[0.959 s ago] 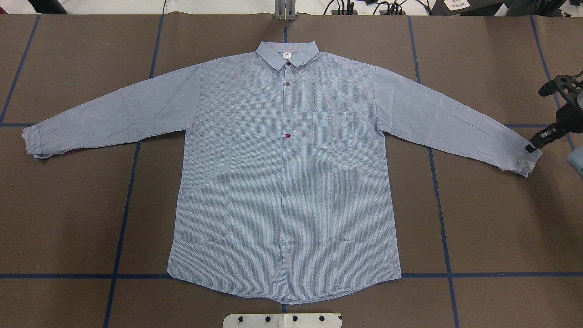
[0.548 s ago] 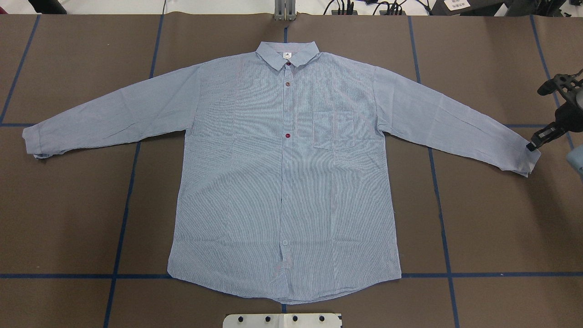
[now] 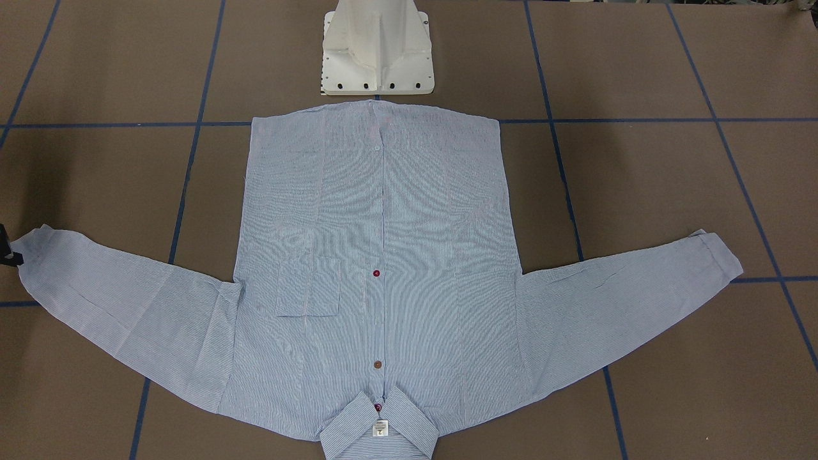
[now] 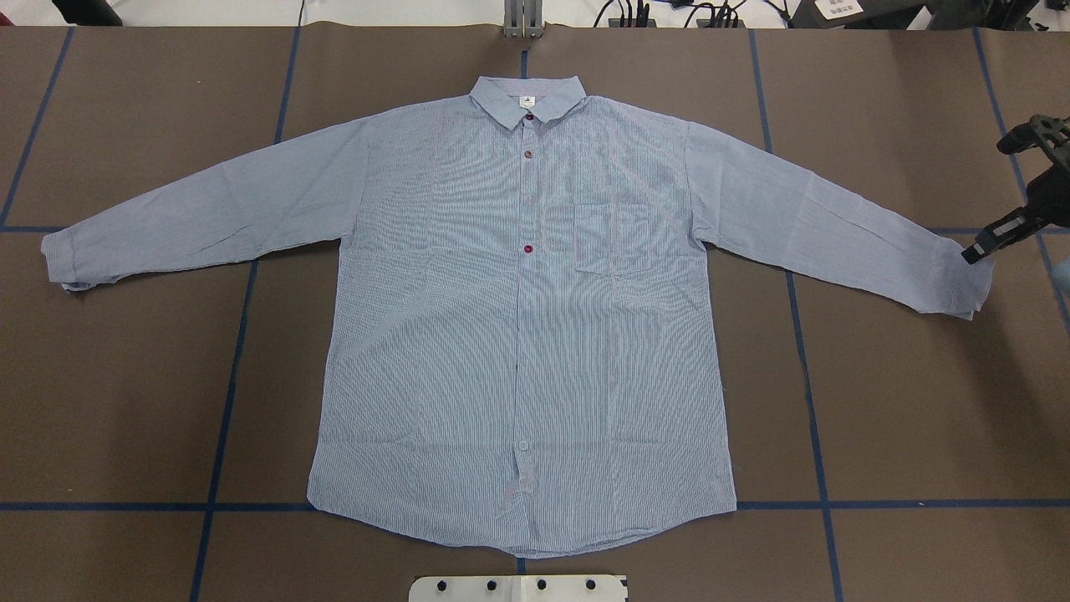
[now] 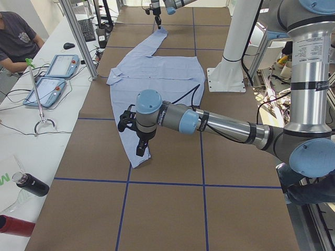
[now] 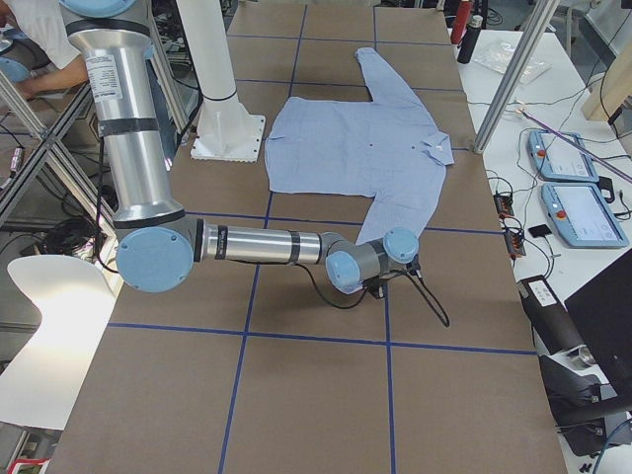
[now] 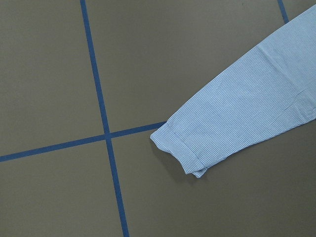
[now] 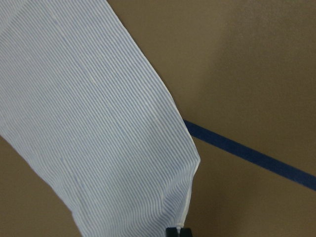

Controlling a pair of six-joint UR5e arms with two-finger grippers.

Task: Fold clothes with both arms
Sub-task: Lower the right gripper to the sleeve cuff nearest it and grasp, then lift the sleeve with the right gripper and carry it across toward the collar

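Nudged slightly toward the far edge since a second ago, the right gripper (image 4: 976,252) is pinched closed on one cuff (image 4: 968,280) of the shirt (image 4: 518,334), which lies flat and front-up on the brown, blue-taped table (image 4: 903,401) beside a white bench (image 5: 31,136). That gripper is cut off at the overhead view's edge, and the left gripper (image 5: 140,148), above the other cuff (image 7: 180,150), has its fingers wide apart. The collar (image 4: 525,99) points away from the robot and the hem lies toward the pedestal (image 4: 518,588), with the sleeves spread sideways.
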